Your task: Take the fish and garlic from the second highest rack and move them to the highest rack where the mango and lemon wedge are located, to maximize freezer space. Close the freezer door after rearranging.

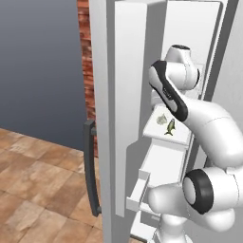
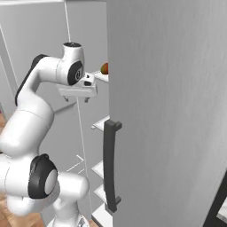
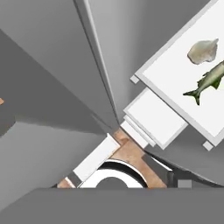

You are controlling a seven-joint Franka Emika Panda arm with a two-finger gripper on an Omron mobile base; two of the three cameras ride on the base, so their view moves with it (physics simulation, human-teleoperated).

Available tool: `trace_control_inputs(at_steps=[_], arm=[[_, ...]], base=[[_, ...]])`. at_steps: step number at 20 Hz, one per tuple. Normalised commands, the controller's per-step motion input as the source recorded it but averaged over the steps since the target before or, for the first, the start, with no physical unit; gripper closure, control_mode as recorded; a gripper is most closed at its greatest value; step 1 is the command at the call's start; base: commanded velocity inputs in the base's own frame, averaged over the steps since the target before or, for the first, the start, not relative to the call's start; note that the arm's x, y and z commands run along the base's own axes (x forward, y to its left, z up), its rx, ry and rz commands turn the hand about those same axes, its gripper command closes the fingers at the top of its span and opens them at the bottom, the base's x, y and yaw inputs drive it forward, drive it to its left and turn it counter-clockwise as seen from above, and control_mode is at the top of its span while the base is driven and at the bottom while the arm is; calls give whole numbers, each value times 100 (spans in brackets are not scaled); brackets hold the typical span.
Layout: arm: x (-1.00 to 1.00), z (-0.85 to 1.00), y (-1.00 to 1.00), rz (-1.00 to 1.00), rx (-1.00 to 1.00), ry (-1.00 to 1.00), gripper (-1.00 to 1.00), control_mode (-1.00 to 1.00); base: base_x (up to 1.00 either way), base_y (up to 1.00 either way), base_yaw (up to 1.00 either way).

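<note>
Fish [image 3: 209,81] and garlic [image 3: 203,51] lie side by side on the second highest rack [image 3: 175,83], both at about 2 o'clock in the hand view, close together but not touching — the garlic further up the picture, the fish below it with its tail toward the rack's front edge. In the left base view the same pair sits on the white slab just past the arm's dark-banded forearm: the garlic [image 1: 162,119] at 9 o'clock of the fish [image 1: 170,127], which is in full view beside the arm.

The freezer [image 1: 190,28] is open, its white interior and lower shelves visible past the robot. The freezer door [image 2: 168,111] fills the right half of the right base view (its grey outer face toward the camera), with the long dark handle [image 2: 110,165] running vertically at about 6 o'clock of that view.

The mango [image 2: 104,68] peeks out at the door's edge, resting on the highest rack [image 2: 101,76], level with the robot's hand. The gripper [image 2: 80,99] hangs just beside that rack, at its 9 o'clock, fingers pointing down — the jaws are spread wide and grasp nothing.
</note>
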Motion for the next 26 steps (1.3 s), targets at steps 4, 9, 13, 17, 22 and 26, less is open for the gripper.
trace_control_inputs(at_steps=[4, 9, 13, 17, 22, 26], arm=[[25, -2, 30, -1, 0, -4, -100, -100], [-10, -14, -15, -7, 0, -36, -100, -100], [-22, -31, -25, -8, 0, -50, -100, -100], [-5, -31, -13, -22, 0, -20, -100, -100], [25, -16, -8, -25, 0, 0, -100, -100], [30, -26, -20, -4, 0, 0, -100, -100]], base=[[0, 0, 0], [0, 0, 0], [0, 0, 0], [0, 0, 0], [0, 0, 0], [0, 0, 0]])
